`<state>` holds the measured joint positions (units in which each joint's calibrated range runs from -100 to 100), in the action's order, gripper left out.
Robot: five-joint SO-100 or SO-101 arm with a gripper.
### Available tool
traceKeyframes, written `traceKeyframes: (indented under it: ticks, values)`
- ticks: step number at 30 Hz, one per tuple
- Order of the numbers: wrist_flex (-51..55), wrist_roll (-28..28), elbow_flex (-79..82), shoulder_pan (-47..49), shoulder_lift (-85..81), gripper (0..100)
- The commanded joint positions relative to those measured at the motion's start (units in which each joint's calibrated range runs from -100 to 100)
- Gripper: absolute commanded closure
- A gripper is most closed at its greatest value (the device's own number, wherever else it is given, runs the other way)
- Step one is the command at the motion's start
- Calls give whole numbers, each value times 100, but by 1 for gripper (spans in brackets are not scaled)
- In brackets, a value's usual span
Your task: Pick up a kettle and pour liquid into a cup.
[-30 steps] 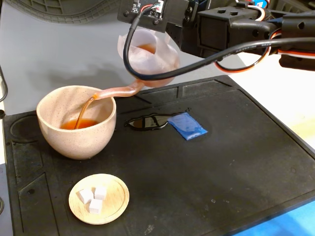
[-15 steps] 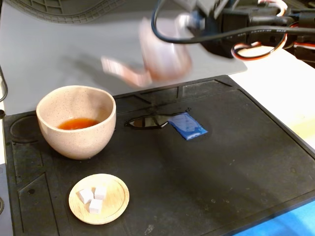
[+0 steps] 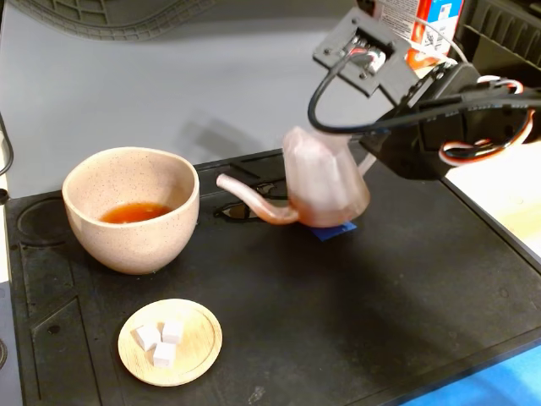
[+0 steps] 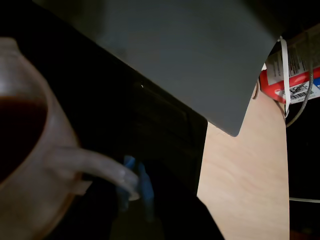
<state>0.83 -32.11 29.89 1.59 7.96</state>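
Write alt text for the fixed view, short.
The gripper holds the kettle upright low over a black mat, spout toward the cup of reddish-brown liquid. A wooden saucer with white cubes lies in front.

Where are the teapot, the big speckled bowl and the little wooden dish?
teapot [image 3: 325, 178], fixed view, ribbed body.
speckled bowl [image 3: 135, 241], fixed view, outer wall.
wooden dish [image 3: 199, 338], fixed view, bare right part.

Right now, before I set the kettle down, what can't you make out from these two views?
- Pincer: fingertips hidden behind the kettle in the fixed view and only dimly visible in the wrist view, so its grip is unclear.
- Kettle base: whether it touches the mat is unclear in the fixed view; motion blur.
- Blue piece: mostly covered by the kettle.
- Cup: outside the wrist view.
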Motion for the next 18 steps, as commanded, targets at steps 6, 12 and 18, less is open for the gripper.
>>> traceKeyframes:
  ticks: [6, 12, 18]
  values:
    - [-183, -24, -122, 50, 74, 100]
    - [-148, -30, -31, 50, 185, 100]
    - [-131, -318, -122, 58, 407, 100]
